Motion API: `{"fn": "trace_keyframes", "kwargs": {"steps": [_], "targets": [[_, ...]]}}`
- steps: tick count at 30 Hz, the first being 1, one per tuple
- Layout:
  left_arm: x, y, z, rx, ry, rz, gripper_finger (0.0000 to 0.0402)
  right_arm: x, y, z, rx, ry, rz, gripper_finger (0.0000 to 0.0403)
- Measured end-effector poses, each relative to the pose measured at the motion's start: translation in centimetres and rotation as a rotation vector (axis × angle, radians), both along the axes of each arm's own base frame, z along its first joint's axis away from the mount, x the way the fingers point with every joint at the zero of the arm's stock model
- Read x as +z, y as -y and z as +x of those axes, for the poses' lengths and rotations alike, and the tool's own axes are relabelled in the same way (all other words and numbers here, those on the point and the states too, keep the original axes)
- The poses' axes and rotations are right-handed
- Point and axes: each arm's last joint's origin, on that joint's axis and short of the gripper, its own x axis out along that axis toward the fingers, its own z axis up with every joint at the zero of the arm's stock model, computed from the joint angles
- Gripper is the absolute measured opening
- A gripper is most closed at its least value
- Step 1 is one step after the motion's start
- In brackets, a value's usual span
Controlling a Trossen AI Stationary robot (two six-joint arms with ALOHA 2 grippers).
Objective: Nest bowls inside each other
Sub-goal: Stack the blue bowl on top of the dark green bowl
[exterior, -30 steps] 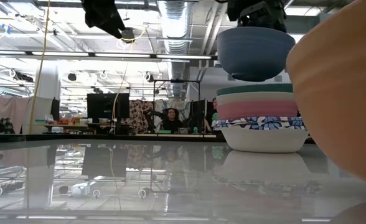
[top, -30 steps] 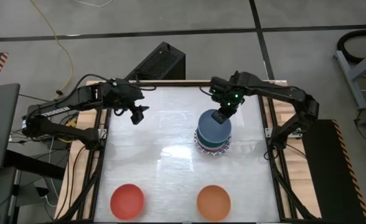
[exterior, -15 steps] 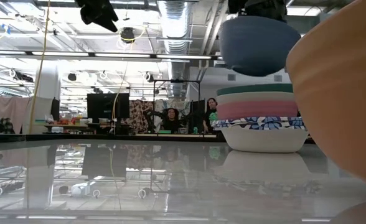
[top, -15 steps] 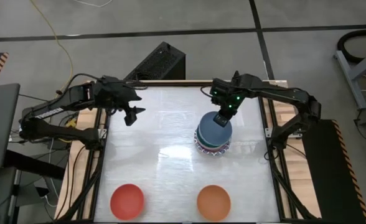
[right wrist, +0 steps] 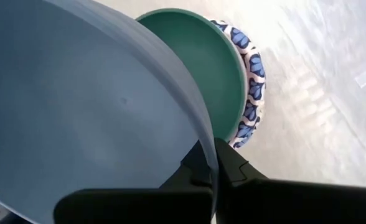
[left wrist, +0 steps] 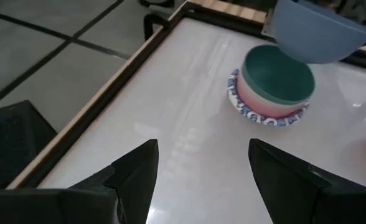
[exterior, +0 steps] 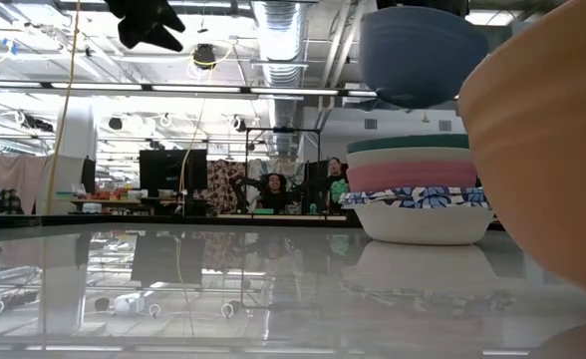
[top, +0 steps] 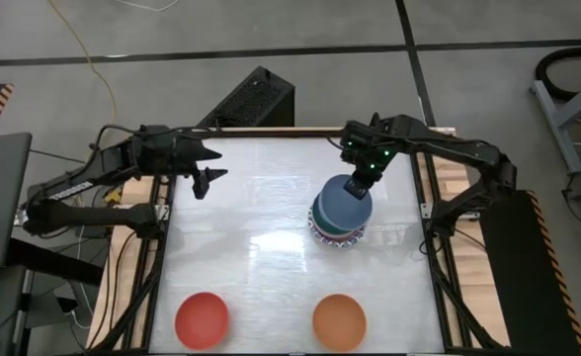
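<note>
Blue bowl [exterior: 423, 55] airborne above nested stack [exterior: 419, 194]; red bowl [top: 202, 318], orange bowl [top: 339, 320] apart.

My right pincer [top: 355, 185] grips the rim of the blue bowl [top: 344, 203], directly over the stack of nested bowls [top: 338, 235] on the table [top: 261, 267]. My left pincer [top: 200, 182] hangs open near the table's far left edge. Red bowl [top: 203, 318] and orange bowl [top: 339, 320] sit apart along the near edge.

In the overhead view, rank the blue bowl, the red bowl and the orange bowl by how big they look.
1. blue bowl, though it is lifted nearer the camera.
2. red bowl and orange bowl: alike, not ranked.
</note>
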Motion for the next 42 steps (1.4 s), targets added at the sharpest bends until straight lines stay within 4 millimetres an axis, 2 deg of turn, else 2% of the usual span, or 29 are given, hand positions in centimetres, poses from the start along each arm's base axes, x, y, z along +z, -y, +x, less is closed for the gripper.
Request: {"fn": "trace_keyframes", "kwargs": {"steps": [10, 18, 25, 42], "targets": [[-2.1, 0.1, -0.5, 0.061, 0.073, -0.051, 0.0238, -2.3, -0.1, -1.1, -0.029, 0.013, 0.130, 0.0003], [-3.0, 0.0, 0.1, 0.054, 0.079, -0.104, 0.0238, -2.3, -0.4, -1.0, -0.031, 0.029, 0.137, 0.0003], [-3.0, 0.0, 0.3, 0.029, 0.083, -0.120, 0.0238, -3.4, 0.5, 0.3, -0.064, 0.009, 0.134, 0.0003], [-3.0, 0.1, 0.1, 0.015, 0.081, -0.102, 0.0238, -4.3, 1.6, 0.6, -0.097, -0.038, 0.094, 0.0004]]}}
